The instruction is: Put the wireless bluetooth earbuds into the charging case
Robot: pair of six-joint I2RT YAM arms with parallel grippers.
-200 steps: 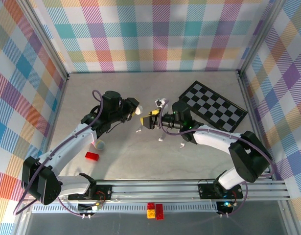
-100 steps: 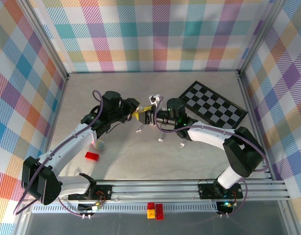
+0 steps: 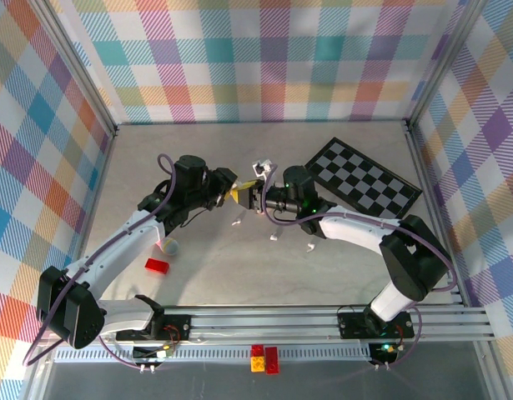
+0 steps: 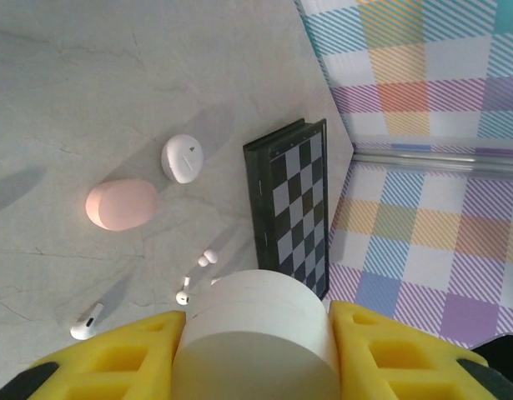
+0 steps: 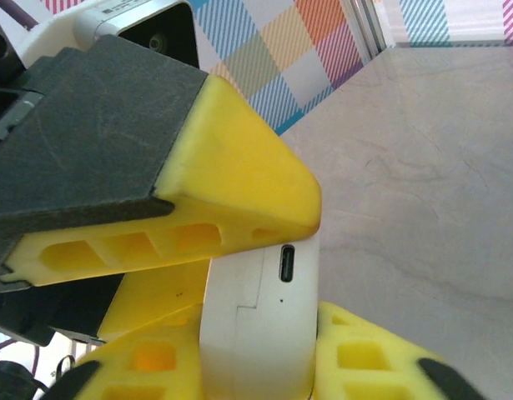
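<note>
Closing since before, my right gripper [image 5: 258,362] joins my left gripper [image 4: 254,346], both pinching one charging case [image 5: 260,292]; several earbuds [image 4: 87,321] loose

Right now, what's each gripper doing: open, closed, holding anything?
Left gripper: closed on the white case.
Right gripper: closed on the same white case.
</note>
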